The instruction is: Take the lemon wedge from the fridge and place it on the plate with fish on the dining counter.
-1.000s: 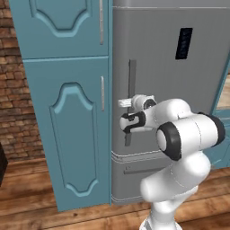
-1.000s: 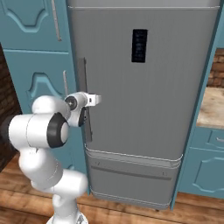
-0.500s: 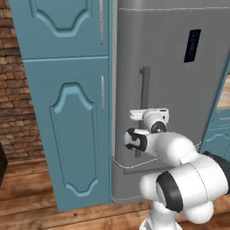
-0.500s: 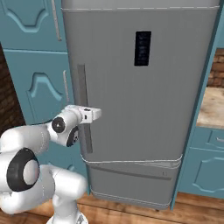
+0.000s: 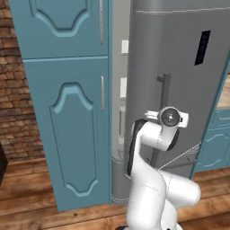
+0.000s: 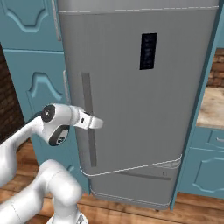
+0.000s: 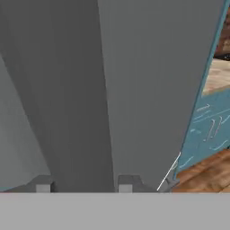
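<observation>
The tall grey fridge (image 5: 179, 67) (image 6: 131, 109) stands with its door pulled slightly ajar. A narrow gap on the door's left side shows white shelf edges (image 5: 124, 87). My gripper (image 7: 84, 186) (image 6: 96, 124) is shut on the long dark-grey vertical handle (image 5: 164, 90) (image 6: 86, 87) (image 7: 81, 112), about halfway down it. One fingertip (image 7: 43, 186) sits on each side of the bar. The lemon wedge is hidden inside the fridge. The plate with fish and the dining counter are out of view.
Teal panelled cabinets (image 5: 67, 112) stand close on the fridge's left. On its right are more teal cabinets (image 6: 205, 166) under a beige counter (image 6: 212, 107). A brick wall (image 5: 13, 90) and wooden floor (image 5: 27, 193) lie at the far left. My white arm is folded close in front of the door.
The fridge door has swung out a little with my gripper on its handle, opening a gap on its left side. The arm has folded closer.
</observation>
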Controlling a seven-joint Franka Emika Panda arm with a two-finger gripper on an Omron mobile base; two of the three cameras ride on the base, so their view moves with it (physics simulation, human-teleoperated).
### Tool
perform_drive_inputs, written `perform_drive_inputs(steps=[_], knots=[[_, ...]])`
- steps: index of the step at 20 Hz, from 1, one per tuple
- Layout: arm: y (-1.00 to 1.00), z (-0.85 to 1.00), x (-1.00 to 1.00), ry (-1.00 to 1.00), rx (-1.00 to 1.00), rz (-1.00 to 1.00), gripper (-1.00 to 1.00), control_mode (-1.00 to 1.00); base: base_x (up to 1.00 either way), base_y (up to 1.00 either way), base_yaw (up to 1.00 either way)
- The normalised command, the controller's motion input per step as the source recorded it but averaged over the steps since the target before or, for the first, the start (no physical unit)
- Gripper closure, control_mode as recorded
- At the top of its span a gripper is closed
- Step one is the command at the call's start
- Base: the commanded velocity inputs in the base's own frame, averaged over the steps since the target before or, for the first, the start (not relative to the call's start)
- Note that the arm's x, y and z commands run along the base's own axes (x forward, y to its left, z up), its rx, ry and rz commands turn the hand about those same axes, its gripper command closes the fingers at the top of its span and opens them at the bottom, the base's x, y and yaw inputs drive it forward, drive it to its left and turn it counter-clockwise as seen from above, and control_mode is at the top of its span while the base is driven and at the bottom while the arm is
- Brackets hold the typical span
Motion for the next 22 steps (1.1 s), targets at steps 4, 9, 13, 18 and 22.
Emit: perform_drive_inputs(steps=[4, 9, 13, 18, 22], knots=[[-0.85, 0.51, -1.00, -0.01, 0.14, -0.29, -1.00, -1.00, 0.00, 0.00, 0.00], [-0.34, 0.32, -1.00, -0.20, 0.03, -0.26, -1.00, -1.00, 0.00, 0.00, 0.00], [0.81, -0.15, -1.00, -0.51, -0.28, -0.02, -1.00, -1.00, 0.00, 0.00, 0.00], [1.00, -0.09, -0.66, -0.34, -0.36, -0.05, -1.00, -1.00, 0.00, 0.00, 0.00], [1.00, 0.17, -0.11, -0.24, -0.28, -0.20, -1.00, -1.00, 0.00, 0.00, 0.00]])
